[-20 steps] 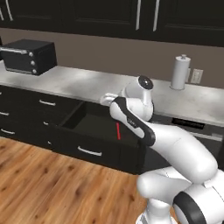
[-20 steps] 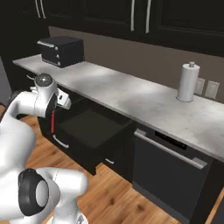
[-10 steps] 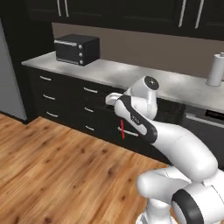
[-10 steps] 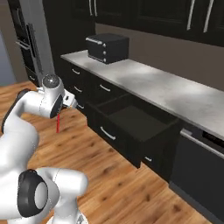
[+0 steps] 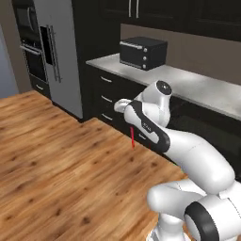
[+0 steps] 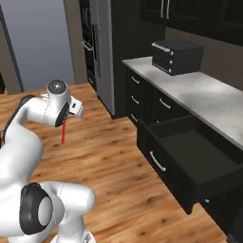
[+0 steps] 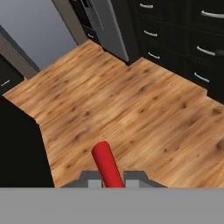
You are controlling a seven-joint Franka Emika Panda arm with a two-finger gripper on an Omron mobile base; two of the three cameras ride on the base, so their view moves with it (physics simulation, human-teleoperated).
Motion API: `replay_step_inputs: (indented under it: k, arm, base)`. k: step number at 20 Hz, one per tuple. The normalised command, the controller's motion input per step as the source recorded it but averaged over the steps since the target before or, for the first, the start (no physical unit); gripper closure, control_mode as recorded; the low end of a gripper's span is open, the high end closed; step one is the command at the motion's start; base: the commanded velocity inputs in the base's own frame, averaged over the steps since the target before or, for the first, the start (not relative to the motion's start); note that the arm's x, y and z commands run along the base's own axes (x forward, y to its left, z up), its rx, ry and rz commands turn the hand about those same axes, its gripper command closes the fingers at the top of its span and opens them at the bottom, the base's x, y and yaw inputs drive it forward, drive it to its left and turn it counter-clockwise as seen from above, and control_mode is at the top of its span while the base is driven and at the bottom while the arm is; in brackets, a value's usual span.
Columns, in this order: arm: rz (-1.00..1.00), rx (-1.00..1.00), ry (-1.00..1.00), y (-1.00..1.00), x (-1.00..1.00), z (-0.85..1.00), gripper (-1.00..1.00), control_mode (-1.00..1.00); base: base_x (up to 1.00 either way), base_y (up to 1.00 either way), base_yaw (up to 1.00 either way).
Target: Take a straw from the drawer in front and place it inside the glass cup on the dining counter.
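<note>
The thin red straw (image 5: 133, 137) hangs downward from my gripper (image 5: 130, 124), which is shut on its top end, above the wood floor. From the right base view the straw (image 6: 63, 133) drops below the gripper (image 6: 64, 122), well to the left of the open black drawer (image 6: 162, 164), whose dark interior faces up. In the hand view the straw (image 7: 106, 164) juts out between the two fingertips of the gripper (image 7: 113, 180) over floorboards. The glass cup and the dining counter are out of view.
A black toaster oven (image 5: 142, 52) stands on the marble worktop (image 6: 207, 98) above black drawer fronts (image 7: 175, 39). A steel fridge (image 5: 61, 61) and wall oven stand left of them. Wood floor (image 5: 56, 160) stretches to the left. A dark block (image 7: 17, 144) borders the hand view's left.
The whole picture has shifted: the base has turned left, away from the open drawer, toward the fridge and floor. The straw stays gripped and the drawer stays open.
</note>
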Motion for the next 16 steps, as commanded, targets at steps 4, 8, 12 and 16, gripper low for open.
replay_step_inputs:
  k: [4, 8, 12, 16]
  arm:
    - [0.0, 0.0, 0.0, 0.0, 0.0, 0.0, 1.0, 1.0]
    - [0.0, 0.0, 0.0, 0.0, 0.0, 0.0, 1.0, 1.0]
    - [0.0, 0.0, 0.0, 0.0, 0.0, 0.0, 1.0, 1.0]
    - [0.0, 0.0, 0.0, 0.0, 0.0, 0.0, 1.0, 1.0]
  base:
    - [0.59, 0.27, 0.34]
    - [0.82, 0.22, 0.2]
    - [0.98, 0.12, 0.18]
    - [1.0, 0.01, 0.17]
